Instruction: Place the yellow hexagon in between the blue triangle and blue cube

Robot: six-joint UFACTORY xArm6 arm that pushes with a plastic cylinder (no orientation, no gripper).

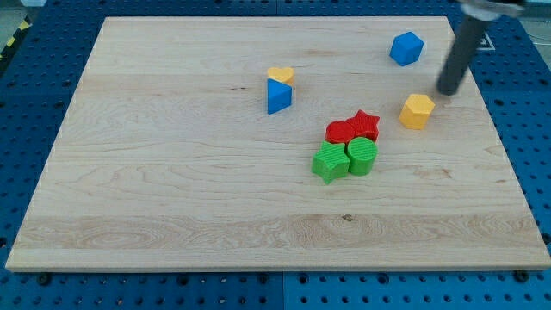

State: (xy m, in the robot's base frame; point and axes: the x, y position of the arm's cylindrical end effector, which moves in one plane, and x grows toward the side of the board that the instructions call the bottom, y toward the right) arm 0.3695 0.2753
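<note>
The yellow hexagon (417,111) lies on the wooden board toward the view's right. My tip (448,91) is just to its upper right, a small gap away. The blue cube (406,48) sits above the hexagon near the view's top. The blue triangle (278,96) is left of centre, well to the hexagon's left, with a yellow heart (280,75) touching its top side.
A red star (364,126) and a red round block (340,132) sit below and left of the hexagon, touching a green star (330,163) and a green cylinder (362,158). The board's right edge (495,129) is close to my tip.
</note>
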